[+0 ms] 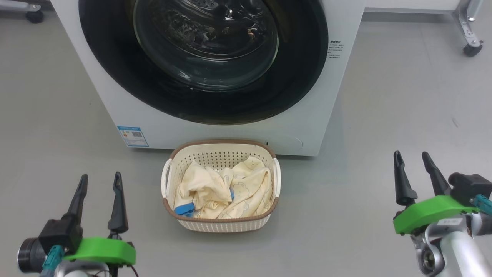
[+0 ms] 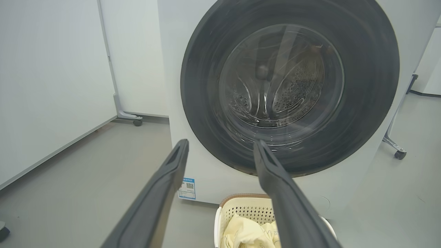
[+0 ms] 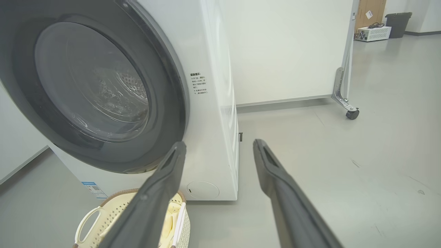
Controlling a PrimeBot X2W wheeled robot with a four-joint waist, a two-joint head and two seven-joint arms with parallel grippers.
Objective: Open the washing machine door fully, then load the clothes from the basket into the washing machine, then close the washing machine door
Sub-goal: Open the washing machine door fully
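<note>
standing on the grey floor [image 1: 403,96], the washing machine [image 1: 96,88] has its top cut off by the upper edge of the head view, so only its lower front shows. the washing machine door [image 1: 303,77] stands slightly ajar from that front, its black rim cropped at the top. through the glass bowl the steel drum [image 2: 296,93] is hard to read in the head view for reflections; the left wrist view gives its perforations more plainly. a blue label sticker [image 1: 132,136] sits low on the front at the robot's left, its print too small to read.

the basket [image 1: 223,143] stands on the floor just in front of the machine, below the door. the clothes [image 1: 246,188] lie crumpled inside it, a bright blue patch [image 1: 184,209] at their near left; how many garments there are cannot be told. in both wrist views the basket is cut off by the bottom edge and partly hidden behind a finger.

the left gripper [image 1: 100,175] hangs at the lower left, its fingers spread, well apart from the basket. the right gripper [image 1: 411,154] hangs at the lower right, fingers likewise spread, over bare floor. a castor [image 1: 472,50] shows at the far right.
</note>
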